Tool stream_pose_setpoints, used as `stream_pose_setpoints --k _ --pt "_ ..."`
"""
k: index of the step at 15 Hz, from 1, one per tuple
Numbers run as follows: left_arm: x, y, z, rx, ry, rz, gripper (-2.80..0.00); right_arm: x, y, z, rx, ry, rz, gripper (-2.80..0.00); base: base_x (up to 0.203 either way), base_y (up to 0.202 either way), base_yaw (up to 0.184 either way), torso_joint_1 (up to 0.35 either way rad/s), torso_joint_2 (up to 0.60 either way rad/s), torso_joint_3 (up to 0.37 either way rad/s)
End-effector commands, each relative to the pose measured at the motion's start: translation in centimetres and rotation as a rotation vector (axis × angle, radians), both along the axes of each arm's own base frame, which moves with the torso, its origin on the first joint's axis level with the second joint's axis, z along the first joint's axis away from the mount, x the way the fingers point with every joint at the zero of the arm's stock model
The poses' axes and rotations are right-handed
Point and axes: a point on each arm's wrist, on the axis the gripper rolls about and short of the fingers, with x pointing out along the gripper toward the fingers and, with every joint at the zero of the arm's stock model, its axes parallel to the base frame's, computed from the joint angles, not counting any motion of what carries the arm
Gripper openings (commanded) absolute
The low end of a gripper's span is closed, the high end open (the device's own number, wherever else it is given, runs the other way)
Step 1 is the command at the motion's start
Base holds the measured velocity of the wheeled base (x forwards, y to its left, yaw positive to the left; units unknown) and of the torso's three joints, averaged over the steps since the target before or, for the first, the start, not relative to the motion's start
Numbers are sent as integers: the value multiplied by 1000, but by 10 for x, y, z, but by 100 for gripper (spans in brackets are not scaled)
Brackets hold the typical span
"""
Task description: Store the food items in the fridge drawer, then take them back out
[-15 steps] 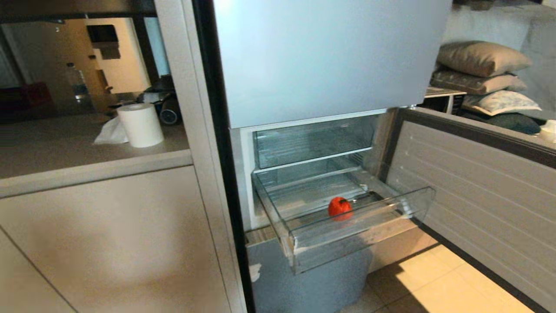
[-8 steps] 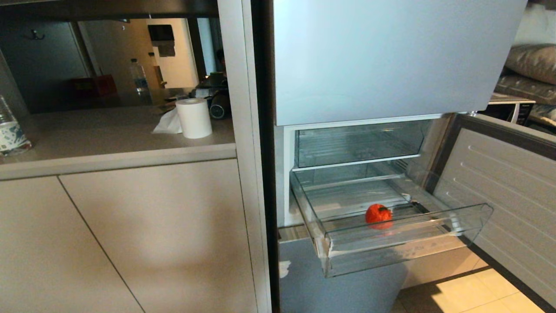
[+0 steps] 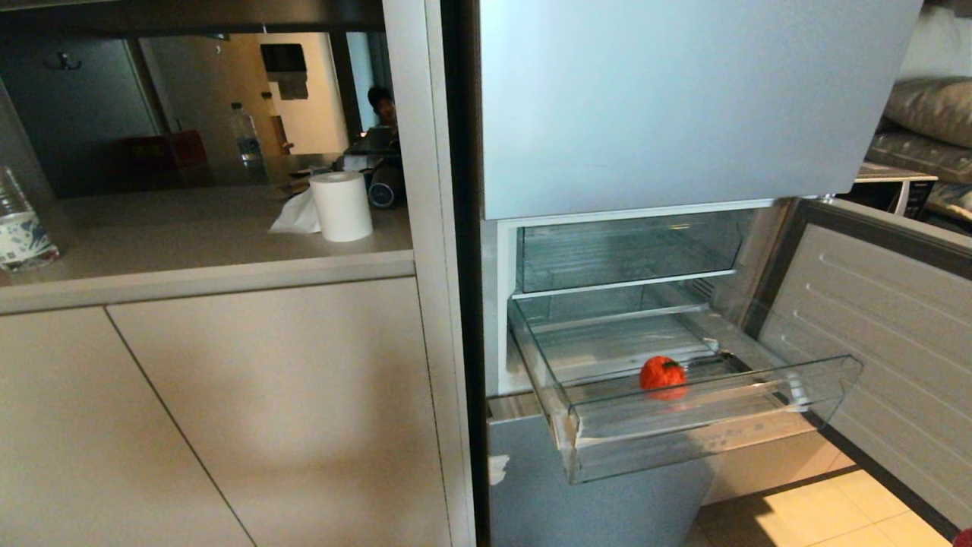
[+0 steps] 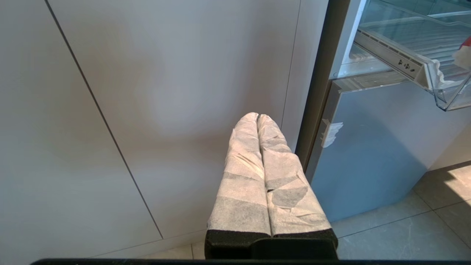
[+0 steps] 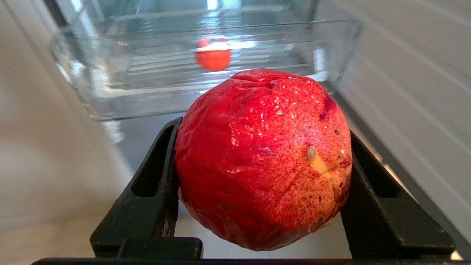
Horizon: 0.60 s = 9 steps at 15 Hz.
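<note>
The drawer [image 3: 683, 425], a wide shallow bin of clear plastic with a ribbed floor and a tall see-through front wall, stands pulled out of the fridge [image 3: 661, 106] at about 4 o'clock in the head view. A small round red item [image 3: 662, 374] with a dark green tuft on top lies on the ribbed floor just behind the front wall, near its middle. Above the drawer sits another clear compartment [image 3: 630, 251] with a white strip along its front edge. The fridge door [image 3: 881, 319], ribbed and pale on its inner face, hangs open at 3 o'clock.

The right gripper [image 5: 257, 176] clasps a large red fruit [image 5: 263, 158] between its black fingers [image 5: 154, 191], pressing it on both sides. The fruit is rounded but lumpy, glossy, with wrinkled skin speckled in yellow. In that wrist view the drawer [image 5: 206, 95] lies ahead at 12 o'clock, the small red item [image 5: 212, 56] seen through its clear wall.

The left gripper [image 4: 257, 117] is closed and empty, its two fingers [image 4: 243, 176] wrapped in creased white tape and pressed flat together, held low before smooth beige cabinet panels [image 4: 147, 110].

On the matte counter [image 3: 190, 235] at 10 o'clock stands a white paper roll [image 3: 342, 207]; a plastic bottle [image 3: 19, 232] is at 9 o'clock.
</note>
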Motion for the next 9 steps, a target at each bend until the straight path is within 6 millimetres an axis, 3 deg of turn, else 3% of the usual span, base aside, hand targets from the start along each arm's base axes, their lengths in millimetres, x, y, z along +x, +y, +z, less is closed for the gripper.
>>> stream_pose_setpoints --k 1,4,9 --pt "0 0 0 0 0 1 -280 49 1 27 34 212 39 -280 0 0 0 0 0 0" --pt "0 0 0 0 0 1 -280 103 4 42 99 364 125 -280 0 0 0 0 0 0" --pt "0 0 0 0 0 1 -280 206 17 29 152 435 195 -280 0 0 0 0 0 0"
